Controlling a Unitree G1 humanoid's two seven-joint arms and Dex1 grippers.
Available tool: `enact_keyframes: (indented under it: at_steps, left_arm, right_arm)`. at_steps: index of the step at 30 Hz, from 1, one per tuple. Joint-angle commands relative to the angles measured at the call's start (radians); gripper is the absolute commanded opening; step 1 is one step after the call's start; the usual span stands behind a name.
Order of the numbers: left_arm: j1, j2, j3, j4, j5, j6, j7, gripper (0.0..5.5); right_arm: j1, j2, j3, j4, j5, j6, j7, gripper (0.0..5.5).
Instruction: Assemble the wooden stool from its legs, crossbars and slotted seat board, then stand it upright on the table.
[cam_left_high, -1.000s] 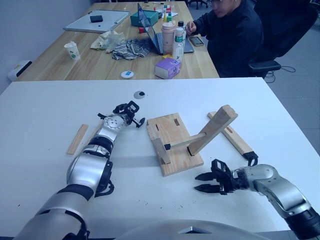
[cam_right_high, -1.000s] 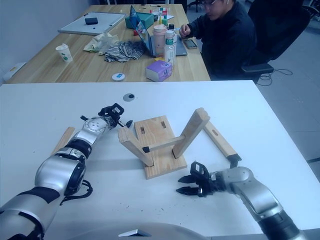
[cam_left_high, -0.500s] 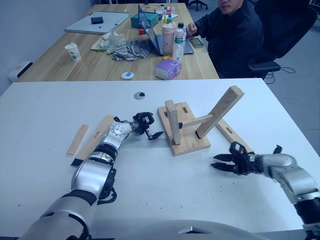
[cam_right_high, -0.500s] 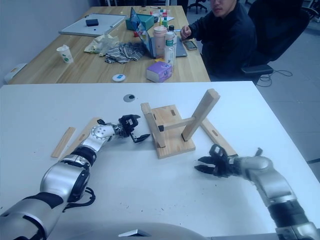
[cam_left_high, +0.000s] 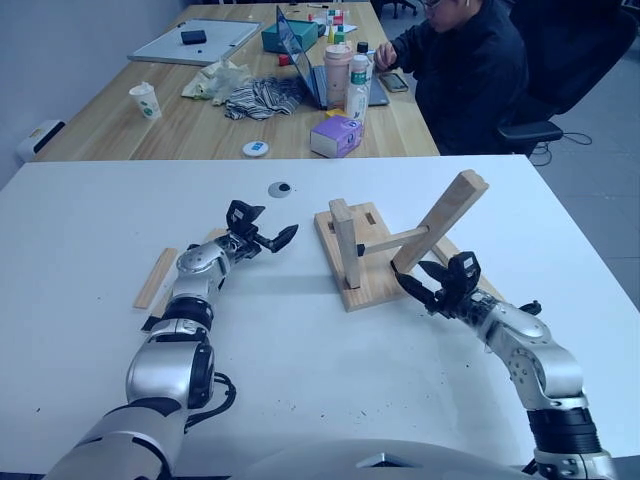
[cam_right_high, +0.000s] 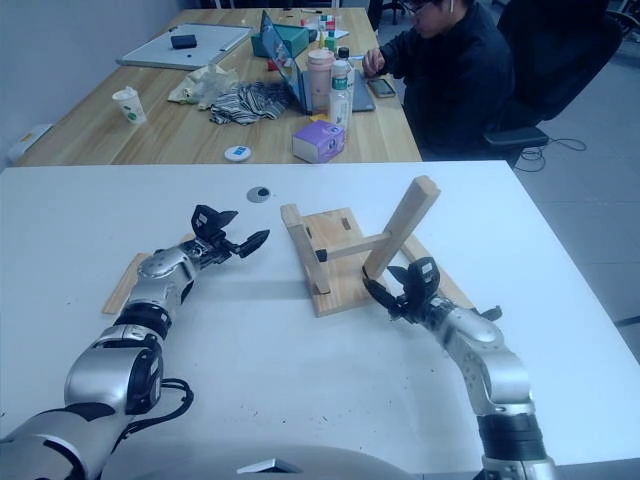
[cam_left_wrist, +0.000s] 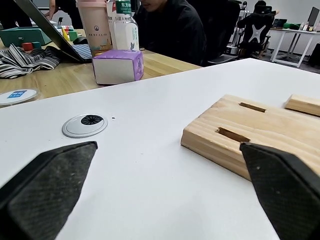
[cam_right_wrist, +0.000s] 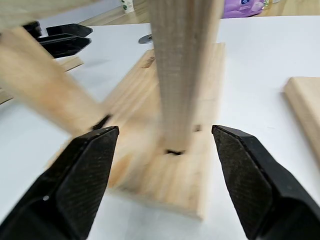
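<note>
Middle of the frame, on the white table (cam_left_high: 90, 230), the pale rectangular slotted wooden seat board (cam_left_high: 374, 280) is lying flat. Planted in it near the left edge is a short upright wooden leg (cam_left_high: 344, 240). Over on the right a longer wooden leg (cam_left_high: 445, 215) rises at a slant, its top leaning towards the upper right. A thin wooden crossbar (cam_left_high: 392, 241) runs between the two. The black two-fingered right gripper (cam_left_high: 437, 280) is just right of centre, down at the foot of that slanted leg. Its fingers are spread wide, one on each side of the leg and clear of the wood, so nothing is gripped. In the wrist view the crossbar cuts across close in front as a blur. Another flat piece of pale wood (cam_right_wrist: 304, 107) lies on the table beyond the board, and the right gripper partly screens it in the head views. The black left gripper (cam_left_high: 262, 226) sits left of centre, apart from the board's left edge. It too is splayed open with nothing in it, and its fingertips point towards the board. Further left, a short loose wooden slat (cam_left_high: 155, 278) lies on the table beside the left forearm. Above the board is a small round silver table grommet (cam_left_high: 281, 189). Along the top, a second, wood-topped table (cam_left_high: 190, 130) carries a purple box (cam_left_high: 335, 135), a paper cup (cam_left_high: 145, 101) and a crumpled striped cloth (cam_left_high: 262, 97).
</note>
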Motion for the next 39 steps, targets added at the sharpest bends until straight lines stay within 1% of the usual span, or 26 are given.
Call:
enact_keyframes:
  at_steps: [1,7,13,15,17,20,24,26,28,29,31,33,37,38,39]
  left_arm:
    - [0.024,0.000,0.011,-0.023,-0.014,0.034,0.012,5.27]
    - [0.011,-0.002,0.013,-0.022,-0.019,0.046,0.024,5.27]
    - [0.013,-0.008,0.014,-0.025,-0.021,0.045,0.030,5.27]
    - [0.010,-0.005,0.017,-0.026,-0.023,0.046,0.030,5.27]
    - [-0.004,0.009,0.024,-0.033,-0.029,0.046,0.019,5.27]
    - [-0.052,0.033,0.030,-0.048,-0.036,0.049,-0.003,5.27]
    - [-0.151,0.065,0.068,-0.087,-0.087,0.098,-0.032,5.27]
    - [-0.172,0.069,0.060,-0.077,-0.080,0.109,-0.039,5.27]
    - [-0.143,0.077,-0.001,-0.053,-0.005,0.076,-0.034,5.27]
    - [-0.117,0.082,-0.042,-0.037,0.041,0.052,-0.033,5.27]
    - [-0.075,0.085,-0.088,-0.013,0.095,0.026,-0.033,5.27]
    - [-0.055,0.087,-0.100,0.000,0.114,0.012,-0.026,5.27]
    - [-0.042,0.106,-0.100,0.034,0.146,-0.015,0.042,5.27]
    - [-0.036,0.112,-0.101,0.033,0.150,-0.022,0.052,5.27]
    - [-0.030,0.117,-0.101,0.031,0.153,-0.030,0.059,5.27]
  right_arm:
    - [-0.048,0.070,-0.004,0.079,-0.027,-0.065,-0.052,3.21]
    - [-0.054,0.084,0.008,0.120,-0.039,-0.105,-0.040,2.12]
    - [-0.072,0.078,0.007,0.149,-0.037,-0.119,-0.021,1.21]
    - [-0.078,0.073,0.011,0.162,-0.022,-0.131,0.018,1.08]
    - [-0.078,0.047,0.026,0.174,0.009,-0.159,0.137,1.01]
    - [-0.078,-0.005,0.034,0.203,0.034,-0.195,0.316,1.01]
    - [-0.141,-0.089,0.070,0.331,-0.018,-0.308,0.541,1.01]
    - [-0.202,-0.100,0.082,0.410,-0.079,-0.395,0.547,1.01]
    - [-0.255,-0.104,0.090,0.469,-0.124,-0.455,0.533,1.01]
    - [-0.275,-0.101,0.089,0.487,-0.132,-0.469,0.531,1.37]
    - [-0.295,-0.101,0.091,0.502,-0.146,-0.490,0.534,1.75]
    - [-0.299,-0.115,0.093,0.500,-0.158,-0.504,0.532,1.99]
    - [-0.203,-0.217,0.031,0.369,-0.133,-0.456,0.548,2.59]
    - [-0.162,-0.248,0.008,0.318,-0.121,-0.438,0.552,2.81]
    - [-0.132,-0.272,-0.006,0.282,-0.115,-0.426,0.556,2.87]
